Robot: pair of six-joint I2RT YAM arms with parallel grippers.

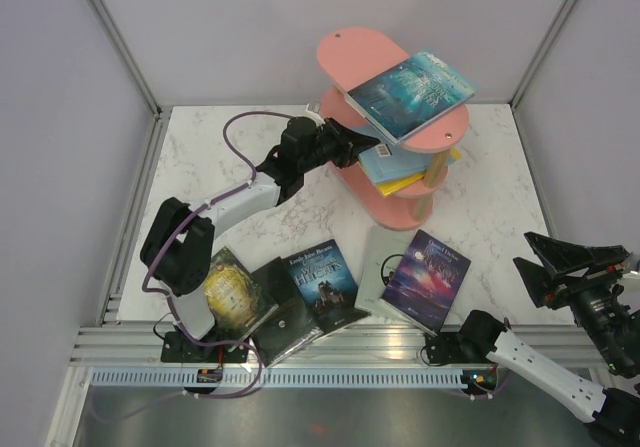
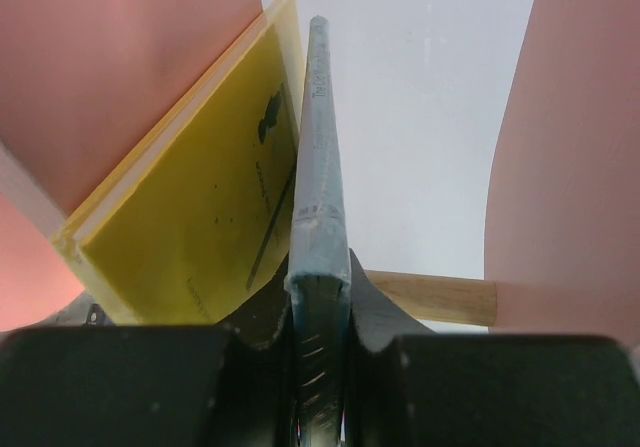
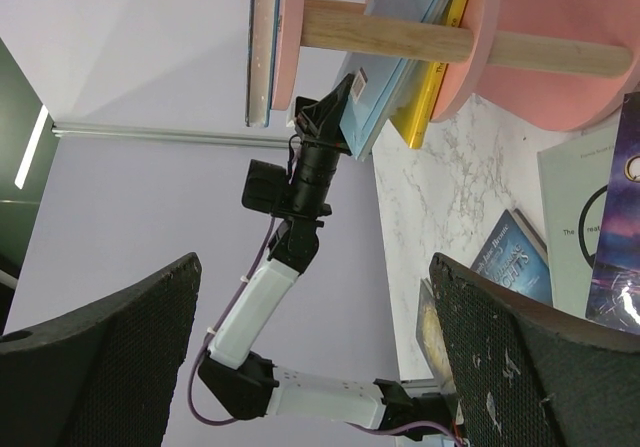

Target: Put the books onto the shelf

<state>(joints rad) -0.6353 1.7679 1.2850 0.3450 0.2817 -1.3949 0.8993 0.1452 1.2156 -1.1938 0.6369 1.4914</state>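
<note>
Books (image 1: 322, 279): five lie unshelved along the near tabletop (image 1: 300, 217), green-gold book (image 1: 232, 292) across to purple galaxy book (image 1: 427, 277), some overlapping. Near right, the right claw (image 1: 545, 265) is spread wide, holding nothing. Farther, the left claw (image 2: 320, 297) pinches a pale blue book (image 2: 318, 167) inside the pink shelf (image 1: 352, 52), middle tier, beside the yellow book (image 2: 200, 217); wooden post (image 2: 430, 297) close, open room beyond. Teal book (image 1: 410, 94) overhangs the top board.
</note>
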